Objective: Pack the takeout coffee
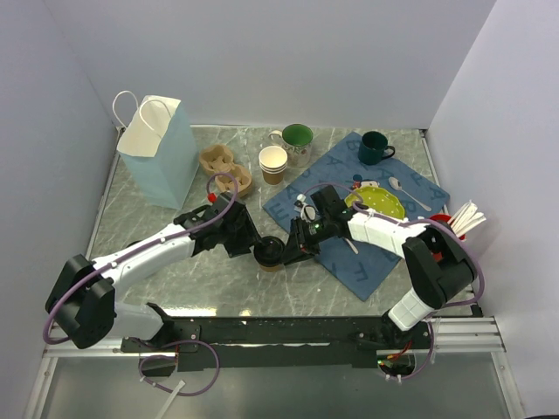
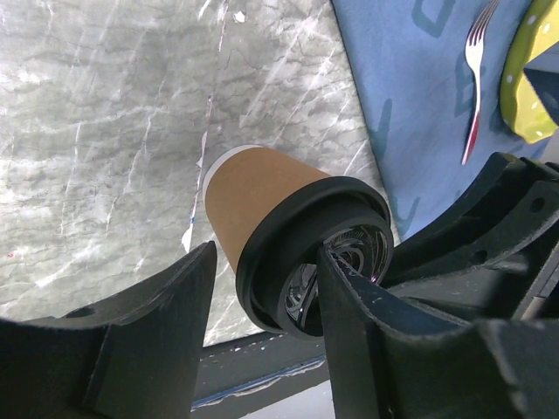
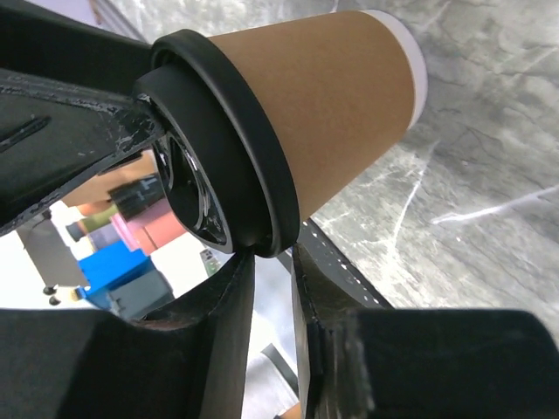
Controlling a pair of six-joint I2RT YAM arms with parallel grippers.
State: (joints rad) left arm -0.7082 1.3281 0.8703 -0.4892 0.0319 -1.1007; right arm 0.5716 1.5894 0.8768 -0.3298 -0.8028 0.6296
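Observation:
The takeout coffee [image 1: 271, 253], a brown paper cup with a black lid, stands on the marble table just left of the blue mat. Both grippers meet at it. My left gripper [image 1: 259, 247] comes from the left; in its wrist view the cup [image 2: 258, 196] sits between spread fingers. One finger crosses the lid's top and a gap shows beside the other finger [image 2: 166, 323]. My right gripper [image 1: 293, 245] comes from the right. In its wrist view the cup [image 3: 341, 96] has its lid rim caught between the narrow fingertips of the right gripper [image 3: 272, 257].
A light blue paper bag [image 1: 162, 157] stands at the back left, with a cardboard cup carrier [image 1: 225, 168] and a stack of lidless cups [image 1: 273, 163] beside it. Two green mugs [image 1: 297, 140] [image 1: 376, 148], a yellow-green plate [image 1: 376, 202] and cutlery lie on or near the blue mat [image 1: 367, 253].

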